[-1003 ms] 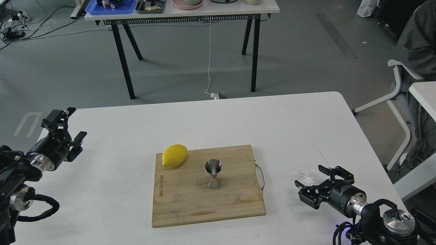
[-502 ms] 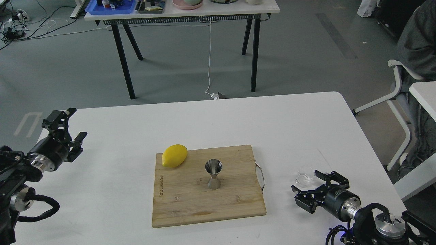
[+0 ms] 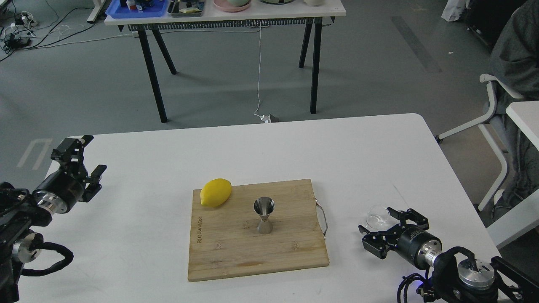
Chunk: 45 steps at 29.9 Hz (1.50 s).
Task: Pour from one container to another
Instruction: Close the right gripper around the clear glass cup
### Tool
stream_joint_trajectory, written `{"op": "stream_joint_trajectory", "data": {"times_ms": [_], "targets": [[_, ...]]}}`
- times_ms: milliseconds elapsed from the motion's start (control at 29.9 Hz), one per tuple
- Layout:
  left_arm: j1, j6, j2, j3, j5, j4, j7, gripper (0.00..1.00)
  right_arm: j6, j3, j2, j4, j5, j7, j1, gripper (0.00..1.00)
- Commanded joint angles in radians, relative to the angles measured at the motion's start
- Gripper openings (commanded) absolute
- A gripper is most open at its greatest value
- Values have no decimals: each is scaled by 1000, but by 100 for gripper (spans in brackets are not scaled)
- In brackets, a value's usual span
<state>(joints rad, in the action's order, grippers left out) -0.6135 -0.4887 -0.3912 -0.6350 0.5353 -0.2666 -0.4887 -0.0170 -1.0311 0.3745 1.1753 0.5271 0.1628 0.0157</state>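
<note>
The small clear glass cup (image 3: pixel 377 217) sat on the white table (image 3: pixel 139 244), right of the wooden board (image 3: pixel 236 252). The right gripper (image 3: pixel 381 225) lay just beside it, fingers spread wide, holding nothing. The steel jigger (image 3: pixel 264 215) stood upright on the board near a lemon (image 3: pixel 215 192). The left gripper (image 3: pixel 86 162) hovered well apart, fingers also spread

Rectangular bamboo cutting board (image 3: pixel 236 252) with wire handle on white rounded table (image 3: pixel 168 160), yellow oval lemon (image 3: pixel 215 192) at board's far left corner, black-legged white side table (image 3: pixel 236 17) behind, white chair (image 3: pixel 492 113) at right.
</note>
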Motion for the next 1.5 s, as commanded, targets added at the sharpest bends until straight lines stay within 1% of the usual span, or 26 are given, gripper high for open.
{"op": "stream_joint_trajectory", "data": {"times_ms": [0,234,301,401,502,903,1471], "targets": [[0,0,0,0,0,3,0,100,0,0,-9,-11,-9,0,4,98],[0,0,0,0,0,9,0,100,0,-1,-14,-13,-12,0,6,95],[0,0,0,0,0,9,0,100,0,-1,-14,-14,-12,0,6,92],[0,0,2,0,-1,9,0,100,0,-1,-14,-14,-13,-2,6,87],[0,0,2,-2,-1,9,0,100,0,-1,-12,-14,-13,-2,4,84],[0,0,2,0,0,9,0,100,0,-1,-11,-14,-15,-2,1,80],[0,0,3,0,-3,16,0,100,-3,-1,-12,-14,-33,-2,-5,68]]}}
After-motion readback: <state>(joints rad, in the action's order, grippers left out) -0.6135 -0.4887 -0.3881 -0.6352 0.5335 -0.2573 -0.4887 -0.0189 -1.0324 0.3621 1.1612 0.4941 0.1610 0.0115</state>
